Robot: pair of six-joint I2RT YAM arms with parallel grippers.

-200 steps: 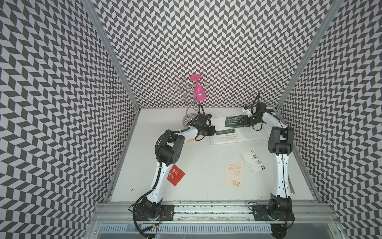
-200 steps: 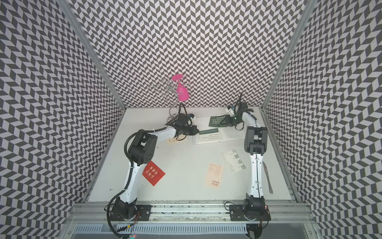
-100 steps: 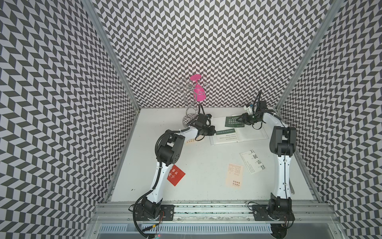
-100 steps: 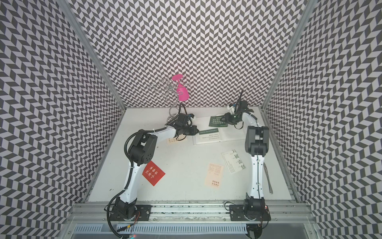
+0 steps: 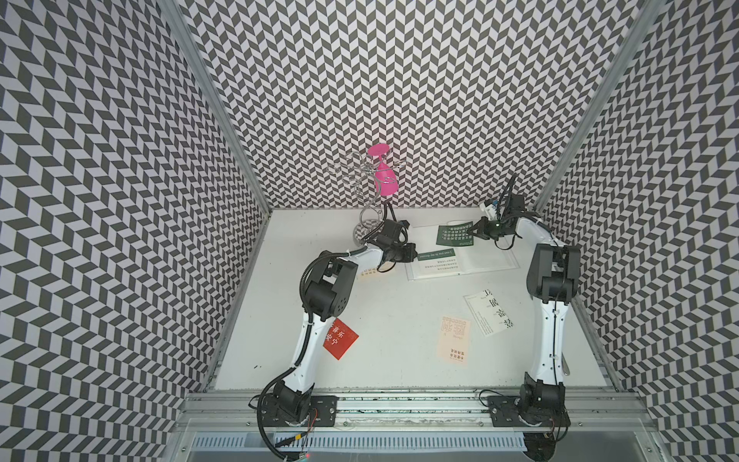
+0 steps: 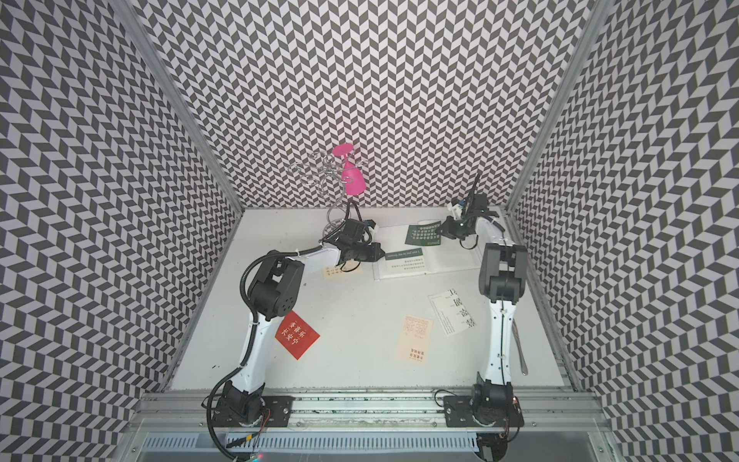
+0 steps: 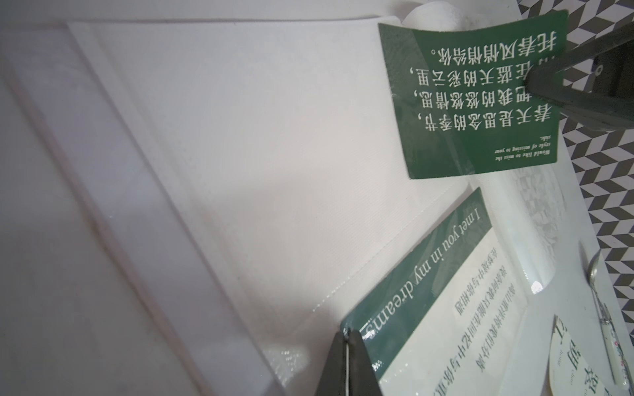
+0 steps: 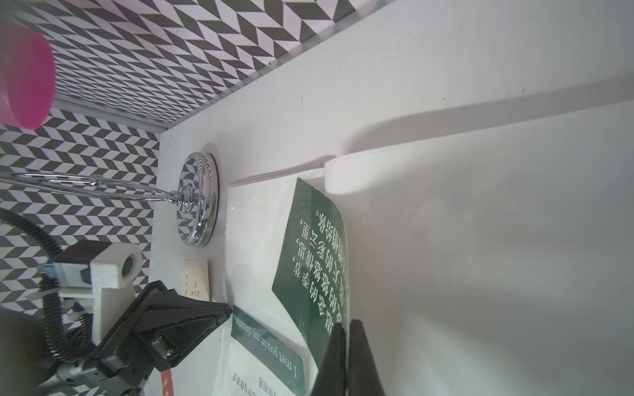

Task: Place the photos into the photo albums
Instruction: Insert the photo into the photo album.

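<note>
Green-banded card [image 5: 436,262] pocketed, five to go
My right end effector [image 5: 476,231] clamps the dark green card [image 5: 454,235] over the open photo album [image 5: 494,260]; my left end effector [image 5: 411,256] pinches the album's edge; four more wait behind.

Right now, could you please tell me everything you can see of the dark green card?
The dark green card is a small rectangle of stiff-looking paper, printed with rows of white Chinese characters and a small line of English. The right pincer, shut, pinches one edge, and the card bows slightly. It is held over the left page of the open album, near the fold. Whether its free edge touches the page I cannot tell.
</note>
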